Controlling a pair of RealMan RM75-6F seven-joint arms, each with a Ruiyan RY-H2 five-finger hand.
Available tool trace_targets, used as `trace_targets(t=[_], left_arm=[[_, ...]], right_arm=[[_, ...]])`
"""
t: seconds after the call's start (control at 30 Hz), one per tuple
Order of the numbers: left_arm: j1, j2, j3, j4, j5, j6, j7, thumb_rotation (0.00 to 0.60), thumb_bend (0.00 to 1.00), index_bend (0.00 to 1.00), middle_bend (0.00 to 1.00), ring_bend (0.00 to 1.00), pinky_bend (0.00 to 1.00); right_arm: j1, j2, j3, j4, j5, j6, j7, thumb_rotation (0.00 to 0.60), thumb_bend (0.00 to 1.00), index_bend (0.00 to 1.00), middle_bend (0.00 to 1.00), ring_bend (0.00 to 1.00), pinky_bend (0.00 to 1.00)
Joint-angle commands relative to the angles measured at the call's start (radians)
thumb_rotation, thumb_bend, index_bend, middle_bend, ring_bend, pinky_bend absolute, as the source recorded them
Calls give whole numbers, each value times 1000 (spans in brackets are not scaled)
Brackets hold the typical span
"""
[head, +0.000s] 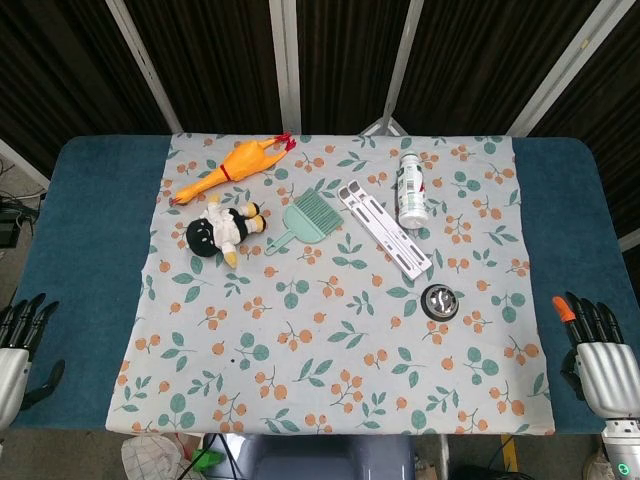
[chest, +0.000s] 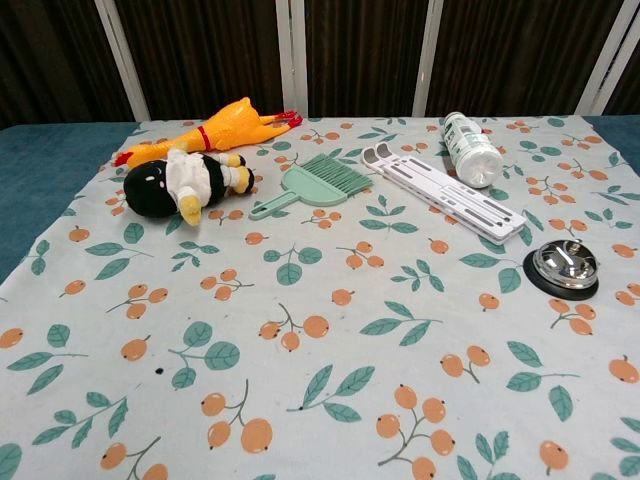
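Backdrop: dark slatted panels with pale metal struts stand behind a blue-topped table (head: 90, 200), which is draped with a white cloth printed with orange berries and green leaves (head: 330, 350)
Left hand (head: 18, 345): it hovers above the table's near left edge, off the cloth, dark fingers (head: 30, 312) spread and straight, holding nothing
Nearest to left hand: a black-and-white plush doll with yellow feet (head: 222, 230), well apart from it; just behind the doll lies an orange rubber chicken with a red comb (head: 232, 163)
Middle: a mint-green plastic hand brush (head: 305, 220), then a long white slotted plastic rack (head: 385, 230) lying aslant
Container: a white plastic bottle with a green label (head: 411, 190) lies on its side, cap on; its contents cannot be told
Nearest to right hand: a chrome desk bell on a black base (head: 439, 300), upright, near the rack's end
Right hand (head: 600, 350): it hovers above the near right edge, fingers apart and extended, one tip orange, empty
Handling judgement: a reach for the bell would go best straight down from above, clear of the rack
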Motion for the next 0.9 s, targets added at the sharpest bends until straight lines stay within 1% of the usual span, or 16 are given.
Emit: trace_targets(t=[0.03,0.37,0.57,0.77,0.9], left_arm=[[-1,0,-1,0,-1,0,-1,600,525,95,0,0,0],[7,3,4,-2,18,17,-5,600,525,95,0,0,0],[1,1,3,-2,1,-2,4,600,525,95,0,0,0],[9,-2,10,-9,19,12,18,600,525,95,0,0,0],[6,-5,5,-13,7,6,19,600,525,95,0,0,0]], right_arm=[[1,-2,0,1,1,-2,-2,600,1000,0,0,0,0],[-4,-10,4,-2,1,14,-12,600,1000,0,0,0,0],[-3,-10,4,2,4,9,-8,600,1000,0,0,0,0],[2,-25,-10,-10,-26,6,-13,600,1000,0,0,0,0],[24,-45,-28,-26,-63,-26,-15,600,1000,0,0,0,0]])
